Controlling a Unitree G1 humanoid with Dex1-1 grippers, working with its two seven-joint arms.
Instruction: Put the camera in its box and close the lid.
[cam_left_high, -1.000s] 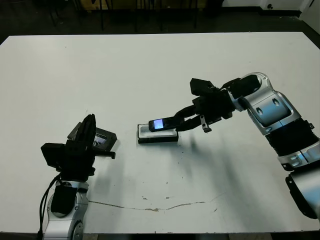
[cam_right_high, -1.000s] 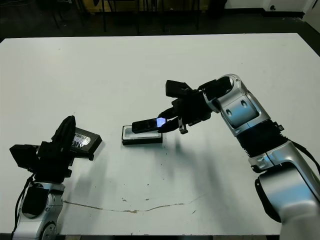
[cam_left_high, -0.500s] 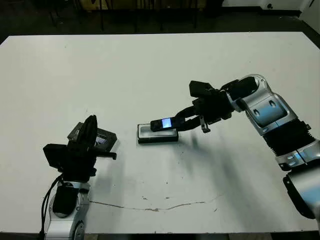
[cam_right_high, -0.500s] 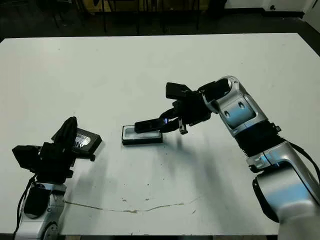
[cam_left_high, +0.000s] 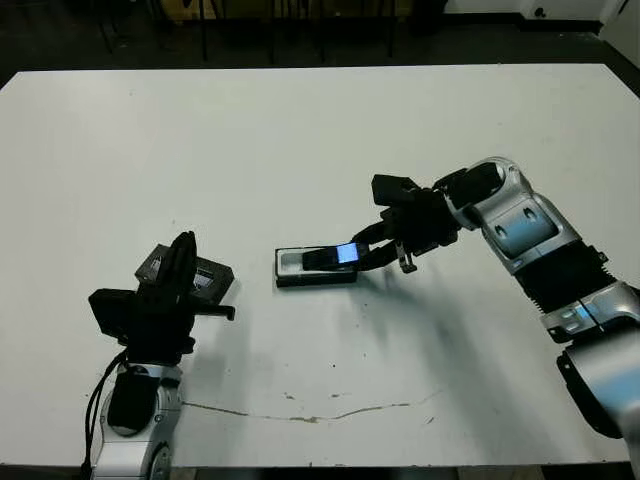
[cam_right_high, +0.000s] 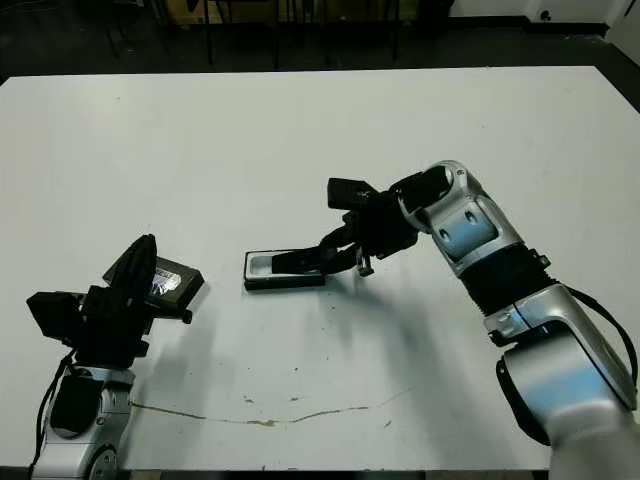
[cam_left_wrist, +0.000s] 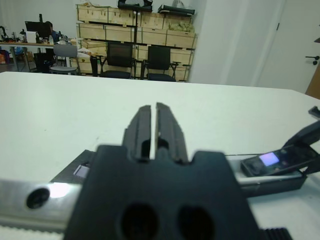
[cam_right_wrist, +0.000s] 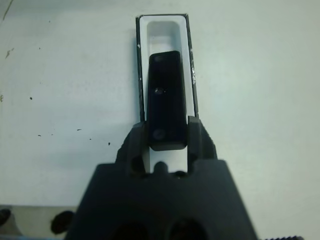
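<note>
The right claw (cam_right_wrist: 167, 142) holds the camera (cam_right_wrist: 166, 100) low over the box (cam_left_high: 316, 268), lined up with its white hollow. Next it should lower and let go. The left claw (cam_left_wrist: 155, 127) is pinched narrow and empty, just beside the lid (cam_left_high: 205, 277) on the bench (cam_left_high: 300, 140).

The box (cam_left_high: 315, 268) is lying mid-table (cam_left_high: 300, 130); the camera (cam_left_high: 332, 257), gripped by the right gripper (cam_left_high: 372, 250), is sitting over its hollow. The lid (cam_left_high: 205, 279) is lying well left, beside the left gripper (cam_left_high: 178, 268).
</note>
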